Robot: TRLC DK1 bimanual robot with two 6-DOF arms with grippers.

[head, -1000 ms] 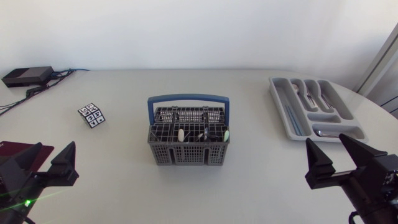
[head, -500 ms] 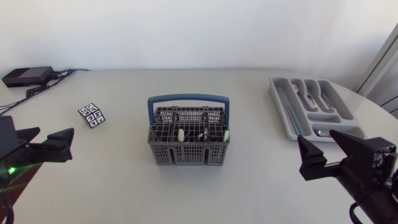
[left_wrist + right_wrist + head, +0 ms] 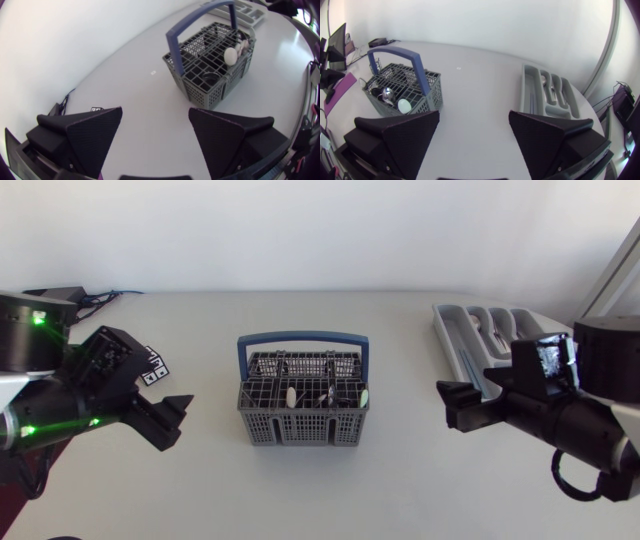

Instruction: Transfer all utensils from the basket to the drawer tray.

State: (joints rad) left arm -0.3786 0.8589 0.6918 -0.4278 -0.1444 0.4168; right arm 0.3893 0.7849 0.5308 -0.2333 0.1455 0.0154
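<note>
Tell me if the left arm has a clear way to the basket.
Probably yes: the left gripper is open, the basket lies ahead of it, and only bare table shows between them.

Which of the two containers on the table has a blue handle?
The grey mesh basket in the table's middle; the flat drawer tray has no handle.

You have a dark grey mesh basket (image 3: 303,420) with a blue handle (image 3: 302,338). The utensils (image 3: 324,396) in it look mostly dark, one with a white end (image 3: 290,396). The drawer tray (image 3: 446,345) is light grey, the cutlery (image 3: 551,90) in it silver. Your worktop (image 3: 300,490) is plain off-white. The left claw (image 3: 155,111) and the right claw (image 3: 474,114) are matte black. A cube (image 3: 156,368) shows black-and-white squares. Green lights (image 3: 40,320) glow on the left arm.
</note>
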